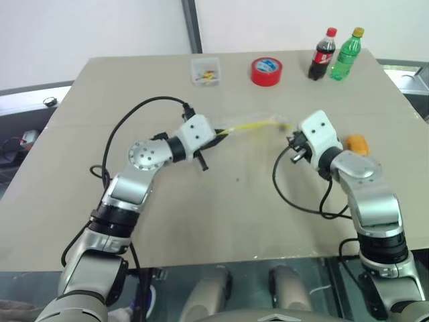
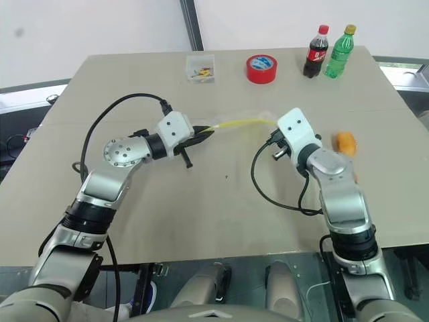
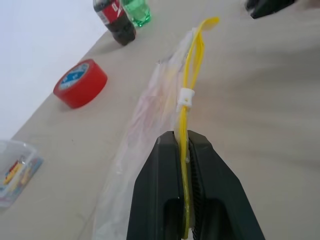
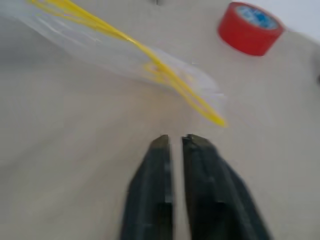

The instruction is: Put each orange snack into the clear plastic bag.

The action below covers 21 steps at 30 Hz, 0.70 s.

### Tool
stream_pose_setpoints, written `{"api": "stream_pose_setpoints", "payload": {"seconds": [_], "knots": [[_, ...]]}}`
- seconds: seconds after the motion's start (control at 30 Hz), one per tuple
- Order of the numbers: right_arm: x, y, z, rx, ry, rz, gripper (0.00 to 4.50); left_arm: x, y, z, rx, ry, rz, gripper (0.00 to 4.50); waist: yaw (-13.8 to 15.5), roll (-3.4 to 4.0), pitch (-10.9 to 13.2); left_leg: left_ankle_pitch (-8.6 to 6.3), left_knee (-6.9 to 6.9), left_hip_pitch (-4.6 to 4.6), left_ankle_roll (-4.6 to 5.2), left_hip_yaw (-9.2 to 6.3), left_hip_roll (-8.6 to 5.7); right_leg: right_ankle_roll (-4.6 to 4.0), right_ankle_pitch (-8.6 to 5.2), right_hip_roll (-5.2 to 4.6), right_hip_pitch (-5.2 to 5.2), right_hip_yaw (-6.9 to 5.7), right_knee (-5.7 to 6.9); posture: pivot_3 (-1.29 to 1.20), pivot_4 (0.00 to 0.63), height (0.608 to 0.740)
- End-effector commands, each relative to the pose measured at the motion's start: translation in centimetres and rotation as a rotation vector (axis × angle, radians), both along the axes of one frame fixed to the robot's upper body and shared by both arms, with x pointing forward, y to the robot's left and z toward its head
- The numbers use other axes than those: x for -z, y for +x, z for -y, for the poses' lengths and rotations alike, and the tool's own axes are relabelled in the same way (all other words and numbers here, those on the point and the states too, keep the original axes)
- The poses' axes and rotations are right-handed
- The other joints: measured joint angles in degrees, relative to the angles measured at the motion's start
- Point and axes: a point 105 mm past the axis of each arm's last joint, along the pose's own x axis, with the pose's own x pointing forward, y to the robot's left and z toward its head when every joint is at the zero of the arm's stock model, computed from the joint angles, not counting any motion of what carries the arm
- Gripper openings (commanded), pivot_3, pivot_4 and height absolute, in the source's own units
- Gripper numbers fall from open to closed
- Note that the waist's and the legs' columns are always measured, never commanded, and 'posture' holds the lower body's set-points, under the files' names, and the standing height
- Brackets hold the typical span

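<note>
Left claw is clamped on the yellow seal strip of the clear plastic bag, so we've got one end of the mouth pinned while the rest stretches out toward 3 o'clock just over the counter. Right claw is closed on nothing, sitting just short of the bag's free end, probably about to grab it so the mouth can be pulled open.

One orange snack sits on the counter at 3 o'clock, right beside the right arm. We can't spot a second one.

Up at 12 o'clock: red tape roll, cola bottle, green bottle, small clear box. The bottles stand close together, nothing blocking.
</note>
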Motion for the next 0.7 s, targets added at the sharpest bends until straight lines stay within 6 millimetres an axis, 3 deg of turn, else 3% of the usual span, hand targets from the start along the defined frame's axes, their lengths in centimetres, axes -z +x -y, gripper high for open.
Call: {"api": "stream_pose_setpoints", "payload": {"seconds": [0.03, 0.23, 0.4, 0.7], "knots": [[-2.2, -0.9, -1.5, -0.052, 0.165, -0.004, 0.03, -1.2, -0.1, -0.2, 0.012, 0.002, 0.060, 0.00, 0.0, 0.00, 0.0, 0.00, 0.00, 0.00, 0.00, 0.00, 0.00, 0.00, 0.00, 0.00, 0.00, 0.00, 0.01, 0.00, 0.150, 0.740], [-4.0, -1.0, -5.6, -0.161, 0.379, -0.059, 0.03, -1.0, -0.5, 0.2, 0.033, 0.006, 0.060, 0.00, -0.4, 0.01, 0.0, 0.00, 0.01, 0.01, 0.00, -0.02, 0.00, 0.00, 0.00, 0.00, -0.02, -0.01, 0.07, 0.00, 0.150, 0.740], [-4.8, -1.2, -7.5, -0.212, 0.456, -0.087, 0.03, -1.1, -0.9, 0.5, 0.047, 0.009, 0.066, 0.00, -1.0, 0.02, 0.0, 0.00, 0.02, 0.01, 0.00, -0.04, -0.01, 0.00, 0.00, -0.01, -0.02, -0.01, 0.08, 0.00, 0.150, 0.740], [-3.4, -1.0, -8.1, -0.202, 0.433, -0.127, 0.03, -1.4, -1.2, 0.9, 0.052, -0.018, 0.053, 0.00, -1.3, 0.03, 0.0, 0.00, 0.02, 0.01, 0.00, 0.01, -0.01, 0.00, 0.00, 0.00, -0.15, 0.06, 0.27, 0.00, 0.150, 0.740]]}}
